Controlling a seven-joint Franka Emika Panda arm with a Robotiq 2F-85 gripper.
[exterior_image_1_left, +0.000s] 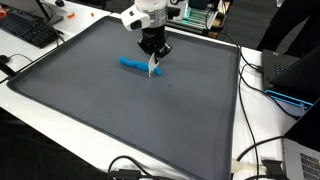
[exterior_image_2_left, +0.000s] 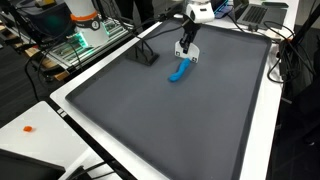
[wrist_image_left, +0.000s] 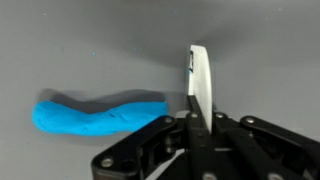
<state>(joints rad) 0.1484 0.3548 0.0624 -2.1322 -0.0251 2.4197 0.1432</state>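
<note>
My gripper (exterior_image_1_left: 153, 58) hangs over the far middle of a large dark grey mat (exterior_image_1_left: 90, 110). It is shut on a thin white flat object (wrist_image_left: 200, 80), perhaps a small spatula or card, that sticks out beyond the fingertips; the object also shows in an exterior view (exterior_image_1_left: 153, 67). A blue elongated wavy piece (wrist_image_left: 95, 115) lies on the mat right beside the gripper, in both exterior views (exterior_image_1_left: 133, 64) (exterior_image_2_left: 179, 71). The white object's tip is close to one end of the blue piece. The gripper shows from the other side too (exterior_image_2_left: 187, 45).
The mat has a dark grey border (exterior_image_1_left: 40, 110). A keyboard (exterior_image_1_left: 30, 30) lies off one corner, a laptop (exterior_image_2_left: 262, 13) off another. Cables (exterior_image_1_left: 265, 150) trail along one side. A rack with electronics (exterior_image_2_left: 75, 45) and a small orange item (exterior_image_2_left: 29, 129) stand outside the mat.
</note>
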